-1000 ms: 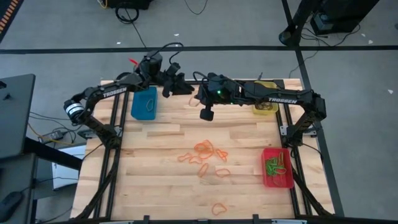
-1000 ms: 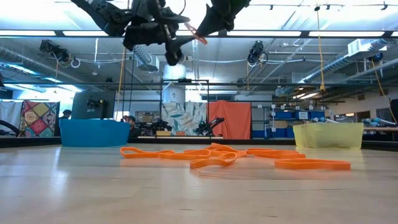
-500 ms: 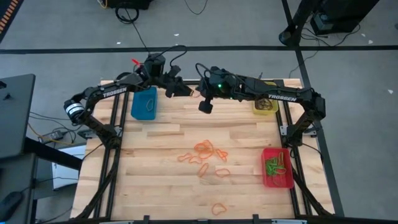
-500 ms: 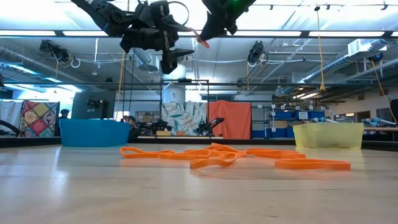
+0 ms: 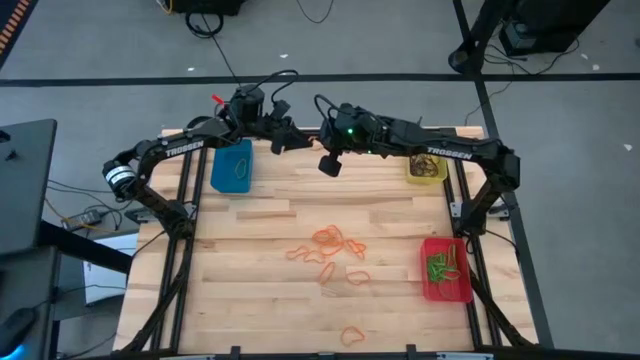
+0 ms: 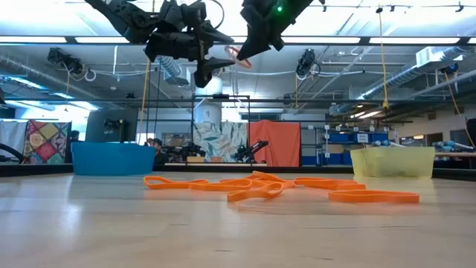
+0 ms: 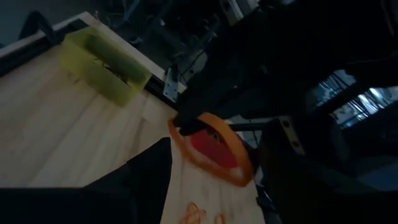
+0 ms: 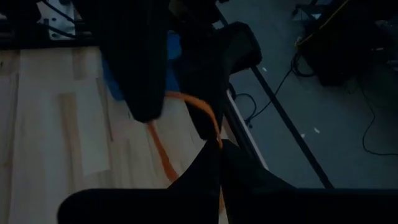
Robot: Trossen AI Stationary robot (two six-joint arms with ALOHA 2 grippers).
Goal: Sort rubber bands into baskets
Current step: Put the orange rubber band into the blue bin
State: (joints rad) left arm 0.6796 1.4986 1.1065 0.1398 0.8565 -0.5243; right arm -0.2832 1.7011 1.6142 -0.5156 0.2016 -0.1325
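Right pincer [image 6: 236,53] pinched shut on orange rubber band [image 7: 211,149], loop stretched toward wide-open left pincer [image 6: 212,56].

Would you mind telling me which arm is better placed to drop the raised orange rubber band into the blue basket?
Probably the left. The left gripper hangs open beside the blue basket, its fingers around the orange rubber band that the shut right gripper holds up.

rubber bands [image 5: 330,250] mid-table, baskets [image 5: 232,166] at left rear, right rear, right front edge
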